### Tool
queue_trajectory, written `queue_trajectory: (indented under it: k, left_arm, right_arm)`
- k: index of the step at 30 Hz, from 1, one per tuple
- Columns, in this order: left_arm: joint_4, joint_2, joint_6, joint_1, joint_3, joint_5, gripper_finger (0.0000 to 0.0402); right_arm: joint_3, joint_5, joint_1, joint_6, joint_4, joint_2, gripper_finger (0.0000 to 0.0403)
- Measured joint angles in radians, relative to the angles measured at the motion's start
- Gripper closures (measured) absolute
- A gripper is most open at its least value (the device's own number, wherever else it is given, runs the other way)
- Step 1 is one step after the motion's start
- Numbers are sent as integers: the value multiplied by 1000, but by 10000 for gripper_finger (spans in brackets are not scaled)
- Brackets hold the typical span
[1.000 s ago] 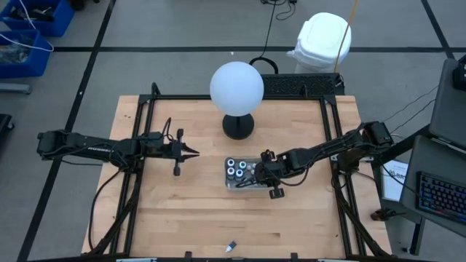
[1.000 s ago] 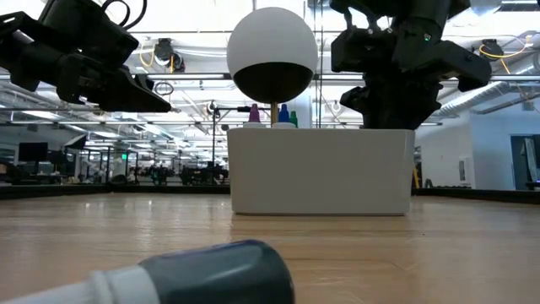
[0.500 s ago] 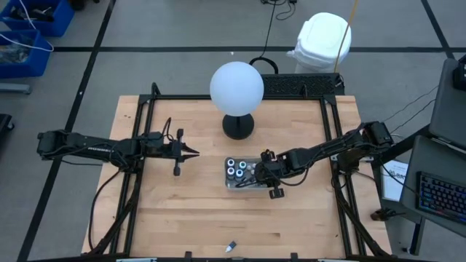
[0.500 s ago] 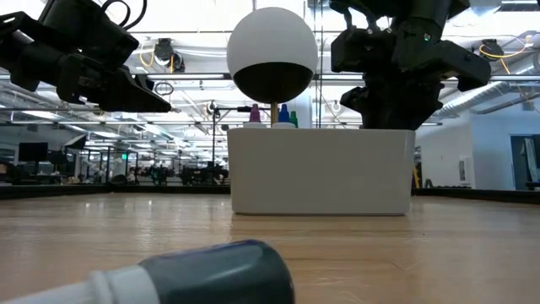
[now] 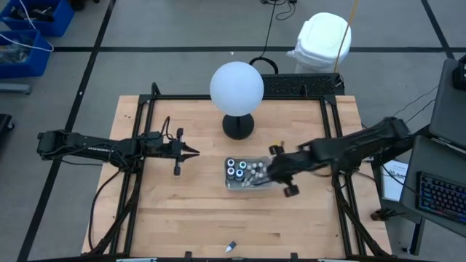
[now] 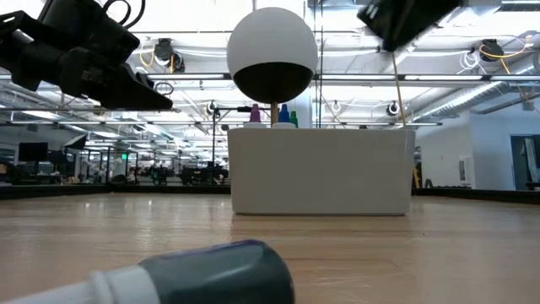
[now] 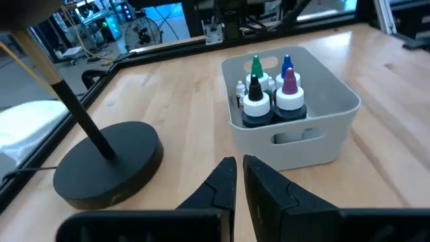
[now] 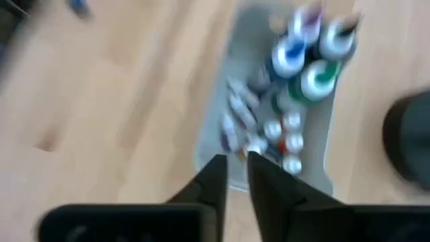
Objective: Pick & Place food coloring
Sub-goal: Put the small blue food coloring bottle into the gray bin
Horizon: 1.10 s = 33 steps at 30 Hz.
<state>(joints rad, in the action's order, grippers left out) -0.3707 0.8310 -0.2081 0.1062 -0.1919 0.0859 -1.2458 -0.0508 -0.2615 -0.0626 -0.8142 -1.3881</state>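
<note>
The food coloring bottles [image 5: 242, 172] stand and lie in the pale tray [image 5: 234, 184] at mid-table. In the left wrist view, the larger dark ones [image 7: 269, 107] stand upright with coloured tips. One more bottle [image 5: 231, 247] lies on its side by the near edge, close to the low camera [image 6: 194, 274]. My right gripper [image 5: 274, 172] hangs above the tray's right end, pointing steeply down, its fingers [image 8: 232, 176] shut with nothing between them. My left gripper [image 5: 195, 152] waits shut to the left of the tray, pointing at it [image 7: 238, 169].
A white globe [image 5: 237, 87] on a black round base [image 5: 238, 125] stands just behind the tray. Black frame rails [image 5: 331, 138] run along the table's left, right and far edges. Bare wood lies between the tray and the near edge.
My right gripper has risen up out of the tray, all of it in the last half second. The tray and the bottles have stayed where they were.
</note>
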Motion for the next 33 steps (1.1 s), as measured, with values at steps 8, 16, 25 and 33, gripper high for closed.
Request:
queue_trajectory:
  k: [8,16,25,33]
  left_arm:
    - [-1,0,63,-2,0,1,366]
    - [4,0,118,-38,-3,15,366]
    - [356,217,126,-437,-354,-217,366]
    - [698,611,108,-611,-769,-178,366]
  right_arm:
    - [228,-48,-136,106,242,311,397]
    - [647,-111,-242,63,827,370,402]
    - [860,-241,-257,-91,1262,349,402]
    - [884,-241,-256,-122,1349,350,402]
